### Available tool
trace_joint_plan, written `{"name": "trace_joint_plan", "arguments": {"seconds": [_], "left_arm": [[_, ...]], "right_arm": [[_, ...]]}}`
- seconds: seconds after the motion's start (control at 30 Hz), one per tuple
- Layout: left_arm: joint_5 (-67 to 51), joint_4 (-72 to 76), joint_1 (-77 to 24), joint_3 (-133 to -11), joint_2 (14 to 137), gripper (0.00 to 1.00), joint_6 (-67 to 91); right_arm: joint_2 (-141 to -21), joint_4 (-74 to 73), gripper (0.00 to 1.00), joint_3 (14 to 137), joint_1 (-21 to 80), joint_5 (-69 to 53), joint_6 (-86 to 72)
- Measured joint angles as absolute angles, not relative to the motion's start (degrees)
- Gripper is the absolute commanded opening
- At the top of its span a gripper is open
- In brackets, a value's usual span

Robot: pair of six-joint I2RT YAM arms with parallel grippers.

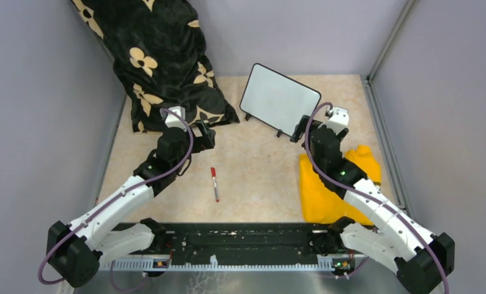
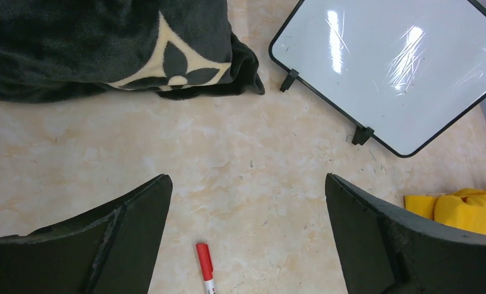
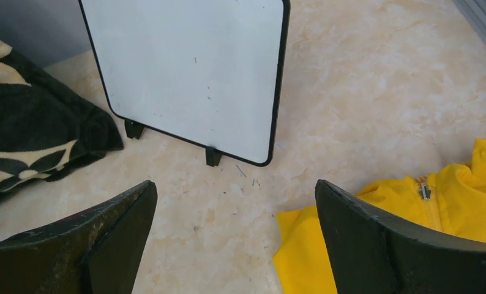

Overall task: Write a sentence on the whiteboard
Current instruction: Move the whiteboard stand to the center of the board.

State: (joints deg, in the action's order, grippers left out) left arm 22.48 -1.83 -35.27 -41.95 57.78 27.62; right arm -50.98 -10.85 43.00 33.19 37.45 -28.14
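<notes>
I am hovering with both jaws spread wide and empty: my left gripper (image 2: 246,179) is hanging over the middle of the table (image 1: 259,162), and my right gripper (image 3: 235,184) is hanging just in front of the whiteboard (image 1: 280,98). The whiteboard is standing tilted on its feet near the far edge, a little right of centre, and is showing no sentence yet. The marker (image 1: 215,184) is lying flat on the near side of my left gripper, touching neither gripper, with its red cap pointing away from me. I am judging the pickup as the first risk: a thin round pen on a smooth top is likely to roll if my fingers are closing off-centre, and a slanted grip is going to leave the tip badly angled for writing. The cap is looking fitted, so a weak hold while pulling it is risking a drop. The board is worrying me more: propped on short feet, it is liable to slide back or tip under the tip's pressure unless my right gripper is bracing it. The blanket (image 1: 161,61) at the far left corner and the jacket (image 1: 329,190) by the right edge are lying close enough to snag a cable.
</notes>
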Motion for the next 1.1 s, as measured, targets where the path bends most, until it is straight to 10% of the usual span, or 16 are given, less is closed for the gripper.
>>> {"name": "trace_joint_plan", "arguments": {"seconds": [1.1], "left_arm": [[10.79,-0.21,-35.27,-41.12,54.15,1.0,10.63]], "right_arm": [[-50.61,-11.35,0.72,36.97,33.28,21.21,-25.34]]}}
